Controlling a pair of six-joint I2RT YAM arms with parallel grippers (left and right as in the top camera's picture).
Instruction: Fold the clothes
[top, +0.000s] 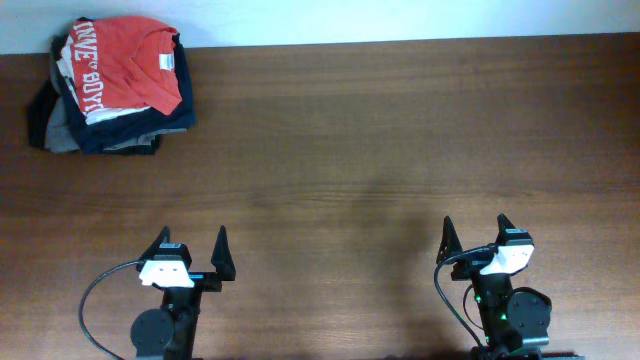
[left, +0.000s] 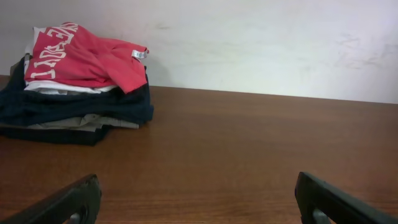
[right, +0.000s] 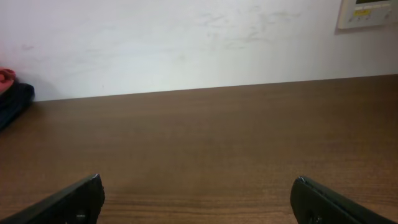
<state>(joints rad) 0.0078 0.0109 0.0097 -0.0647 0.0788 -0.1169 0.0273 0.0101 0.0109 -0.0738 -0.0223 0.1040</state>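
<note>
White print on red-orange t-shirt (top: 125, 60): "BOYD" legible, other word partly hidden by folds.

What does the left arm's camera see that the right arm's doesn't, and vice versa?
Left wrist only: the white lettering on the red-orange t-shirt topping a stack of navy and grey garments. Right wrist only: a white wall panel; of the stack, merely an edge. Both: brown table, white wall, and an open gripper, the left gripper in one, the right gripper in the other.

Garment stack (top: 112, 88) far left, tabletop (top: 400, 150) apparently open
</note>
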